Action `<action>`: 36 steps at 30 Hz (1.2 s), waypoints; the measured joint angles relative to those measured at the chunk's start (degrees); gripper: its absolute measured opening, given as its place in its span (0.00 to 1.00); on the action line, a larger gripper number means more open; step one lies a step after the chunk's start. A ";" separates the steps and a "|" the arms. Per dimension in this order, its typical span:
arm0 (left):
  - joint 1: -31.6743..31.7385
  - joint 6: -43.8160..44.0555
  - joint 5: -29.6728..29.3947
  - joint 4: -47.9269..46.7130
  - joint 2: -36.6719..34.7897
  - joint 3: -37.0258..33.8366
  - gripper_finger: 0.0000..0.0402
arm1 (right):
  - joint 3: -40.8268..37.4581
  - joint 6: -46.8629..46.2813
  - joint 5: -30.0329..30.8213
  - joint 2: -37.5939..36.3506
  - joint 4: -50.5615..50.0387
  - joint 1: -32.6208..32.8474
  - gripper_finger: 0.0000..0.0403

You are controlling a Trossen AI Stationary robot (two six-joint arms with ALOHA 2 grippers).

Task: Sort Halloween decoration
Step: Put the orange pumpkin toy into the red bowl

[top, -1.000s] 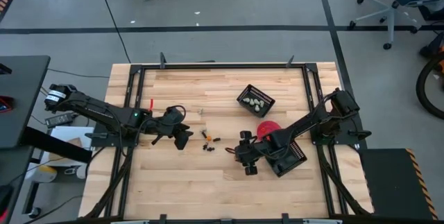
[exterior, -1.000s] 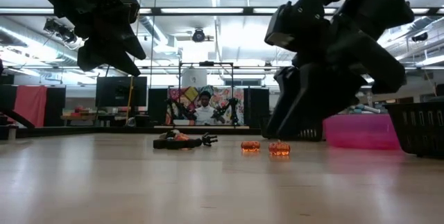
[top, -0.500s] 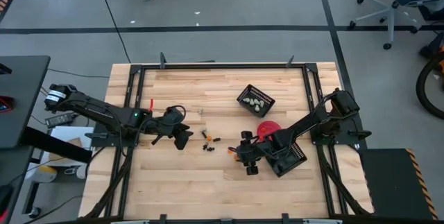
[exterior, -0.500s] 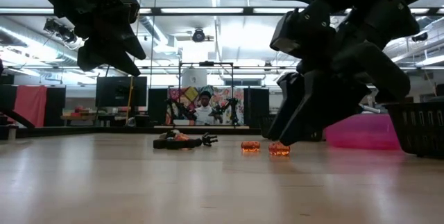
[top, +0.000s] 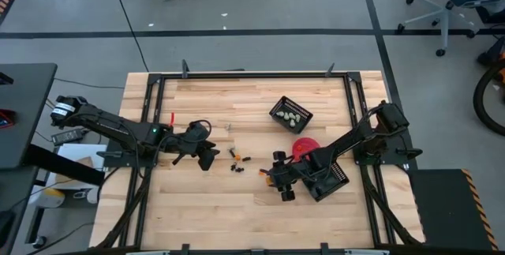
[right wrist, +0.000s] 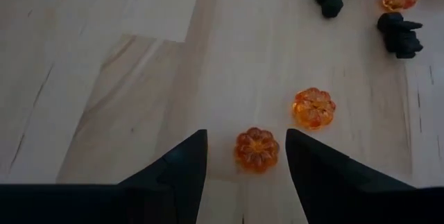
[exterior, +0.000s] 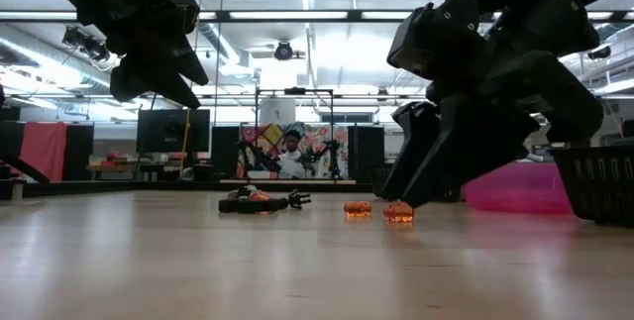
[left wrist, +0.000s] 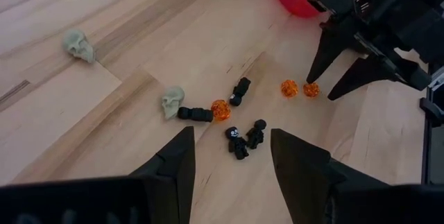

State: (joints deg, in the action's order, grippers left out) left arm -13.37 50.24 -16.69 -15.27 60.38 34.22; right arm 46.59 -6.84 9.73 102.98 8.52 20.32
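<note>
The Halloween decoration lies loose at mid-table (top: 236,160): orange pumpkins, pale skulls (left wrist: 172,102) and black figures (left wrist: 237,142). My right gripper (right wrist: 246,144) is open, pointing down at a slant. Its fingers stand on either side of one orange pumpkin (right wrist: 257,150), without touching it. A second pumpkin (right wrist: 313,107) lies just beyond. My left gripper (left wrist: 232,175) hangs open above the table, left of the trinkets (top: 208,159), with nothing between its fingers.
A black basket (top: 278,106) holding pale skulls stands at the far right of centre. The pink bowl (top: 304,145) sits behind my right gripper, and a second black basket (top: 335,178) lies under the right arm. One skull (left wrist: 80,46) lies apart from the rest.
My right gripper has tipped a little and its fingertips have come down closer to the table around the orange pumpkin. Its fingers stay open. The trinkets have not moved.
</note>
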 joint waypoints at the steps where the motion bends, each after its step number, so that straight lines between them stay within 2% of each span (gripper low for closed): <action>1: 0.00 0.00 0.00 0.00 0.00 0.02 0.40 | 0.00 0.34 0.04 0.32 0.14 0.00 0.49; 7: 0.01 0.02 -0.22 0.00 0.00 0.02 0.40 | 0.20 -1.02 -0.27 4.36 3.52 -0.17 0.49; 14: 0.02 0.24 -0.26 -0.02 0.00 0.02 0.40 | 0.28 -3.61 1.26 5.27 3.11 0.38 0.47; 17: 0.00 0.22 -0.33 -0.02 0.00 0.02 0.40 | 0.26 -3.74 1.31 5.35 2.75 0.46 0.42; 23: 0.02 -0.11 -0.39 -0.05 0.00 0.01 0.40 | 0.28 -3.84 0.15 5.40 2.37 0.46 0.24; 36: 0.01 -0.46 -0.39 -0.04 0.00 0.02 0.40 | -0.04 -2.98 -1.13 3.06 1.35 -0.04 0.23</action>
State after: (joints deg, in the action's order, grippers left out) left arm -13.36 49.78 -17.08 -15.31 60.38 34.24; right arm 46.55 -9.82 8.59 106.04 9.87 20.27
